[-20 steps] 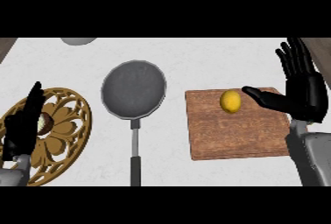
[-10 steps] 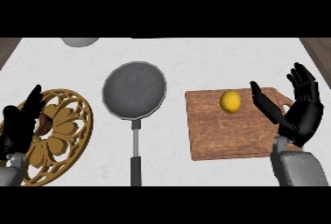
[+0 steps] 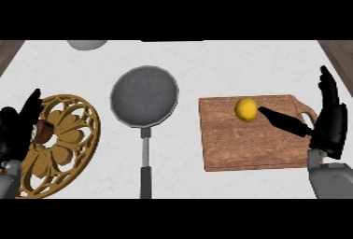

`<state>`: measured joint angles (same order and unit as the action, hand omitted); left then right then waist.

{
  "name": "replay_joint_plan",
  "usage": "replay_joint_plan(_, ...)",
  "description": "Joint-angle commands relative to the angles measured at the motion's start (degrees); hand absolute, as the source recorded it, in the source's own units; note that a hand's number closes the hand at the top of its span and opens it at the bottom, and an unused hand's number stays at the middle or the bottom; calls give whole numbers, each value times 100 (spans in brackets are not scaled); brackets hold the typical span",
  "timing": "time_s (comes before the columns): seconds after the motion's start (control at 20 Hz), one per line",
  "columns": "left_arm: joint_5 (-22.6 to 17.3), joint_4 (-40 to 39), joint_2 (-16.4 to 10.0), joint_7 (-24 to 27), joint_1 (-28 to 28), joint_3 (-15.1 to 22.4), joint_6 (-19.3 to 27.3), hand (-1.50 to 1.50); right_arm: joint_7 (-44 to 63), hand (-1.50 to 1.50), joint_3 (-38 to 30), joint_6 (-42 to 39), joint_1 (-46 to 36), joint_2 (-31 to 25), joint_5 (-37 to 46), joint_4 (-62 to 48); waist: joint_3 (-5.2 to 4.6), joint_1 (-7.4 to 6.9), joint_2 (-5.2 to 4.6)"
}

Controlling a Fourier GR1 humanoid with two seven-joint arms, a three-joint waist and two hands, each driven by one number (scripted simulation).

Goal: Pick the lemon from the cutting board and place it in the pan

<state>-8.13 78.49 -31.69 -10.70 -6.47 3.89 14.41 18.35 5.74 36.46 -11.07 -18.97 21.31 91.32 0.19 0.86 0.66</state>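
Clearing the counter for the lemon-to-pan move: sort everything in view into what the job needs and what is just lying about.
Needed: lemon, cutting board under it, pan, right robot hand open beside the lemon.

Lying about: gold openwork trivet, grey round thing at the far edge, left robot hand resting open at the left.
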Motion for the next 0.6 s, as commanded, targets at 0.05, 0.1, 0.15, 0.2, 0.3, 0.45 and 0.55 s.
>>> replay_joint_plan(0.05, -30, -226, 35, -284, 30, 69, -97, 0, 1831, -150, 405, -1312, -397, -809, 628, -184, -87, -80, -65)
replay_joint_plan(0.1, 35, -296, 70, -172, 66, 79, -46, 0, 2188, -150, 473, -1603, -643, -946, 720, -144, -99, -116, -67)
replay_joint_plan(0.15, 44, -256, 170, -157, 155, 169, -53, 0, 2546, -150, 464, -1961, -766, -1071, 640, -174, -89, -139, -62)
replay_joint_plan(0.2, -37, -211, 28, -164, 97, 18, -131, 0, 2851, -150, 501, -2332, -806, -1255, 616, -118, -75, -122, -43)
replay_joint_plan(0.3, 71, -219, 158, -260, 87, 151, -33, 0, 3624, -150, 737, -2879, -1326, -1239, 684, -25, -70, -182, -42)
replay_joint_plan(0.45, 28, -357, 133, -225, -57, 96, -169, 0, 4438, -150, 1002, -3732, -1979, -1196, 607, -263, -57, -216, -77)
replay_joint_plan(0.55, 57, -118, 174, -324, 90, 137, -111, 0, 4889, -150, 1035, -4163, -2436, -1064, 464, -427, -40, -280, -64)
